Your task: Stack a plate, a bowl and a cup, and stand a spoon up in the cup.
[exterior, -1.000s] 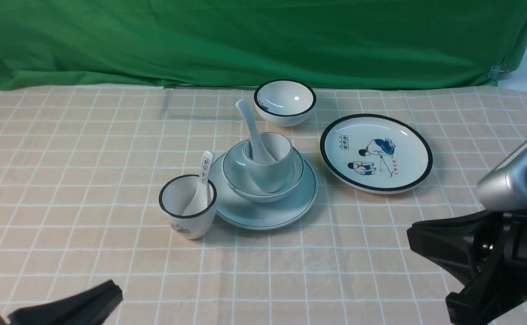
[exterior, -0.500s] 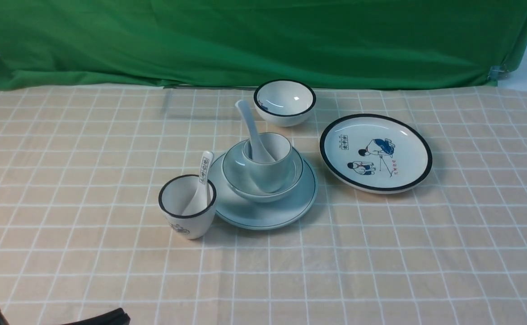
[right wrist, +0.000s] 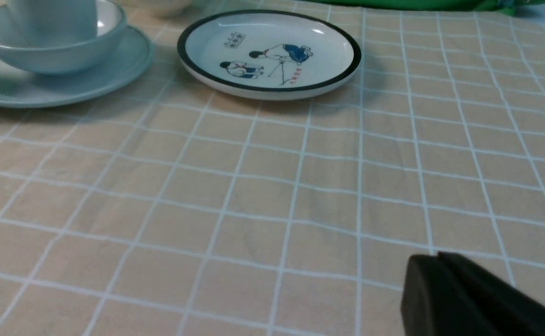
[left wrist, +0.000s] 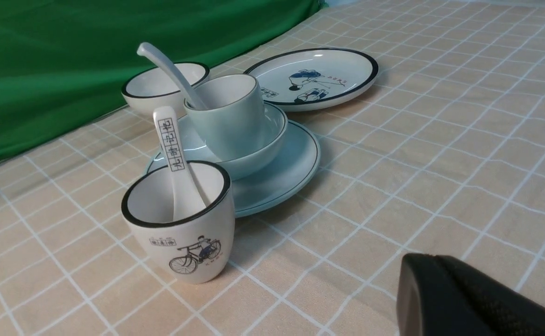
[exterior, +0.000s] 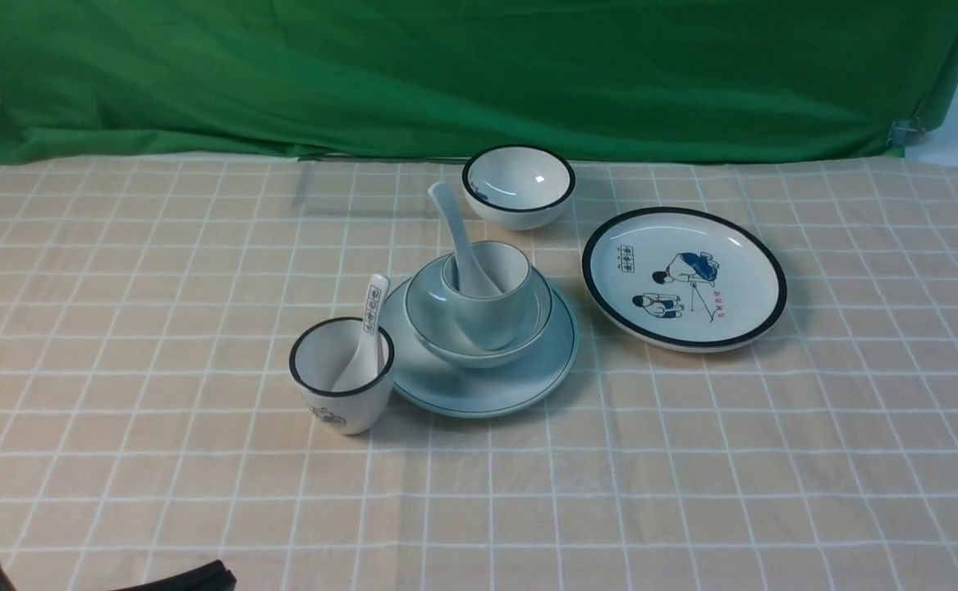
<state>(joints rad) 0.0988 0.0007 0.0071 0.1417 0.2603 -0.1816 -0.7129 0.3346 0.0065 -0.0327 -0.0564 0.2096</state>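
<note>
Mid-desk, the plate (exterior: 479, 386) carries the bowl (exterior: 479, 345); the cup (exterior: 487, 316) sits inside with the spoon (exterior: 456, 234) standing in it. Both pincers are closed and empty: the left pincer (left wrist: 428, 291) and right pincer (right wrist: 433, 289) sit well nearer than the stack.

cup (right wrist: 53, 21) top cropped, spoon bowl (exterior: 474, 283) hidden

This looks like a staged recording setup rather than a lived-in home: a green cloth (exterior: 479, 74) hangs as a backdrop behind a table covered by a beige checked tablecloth (exterior: 692, 460) (its folds still showing), with crockery laid out and little else around.
</note>
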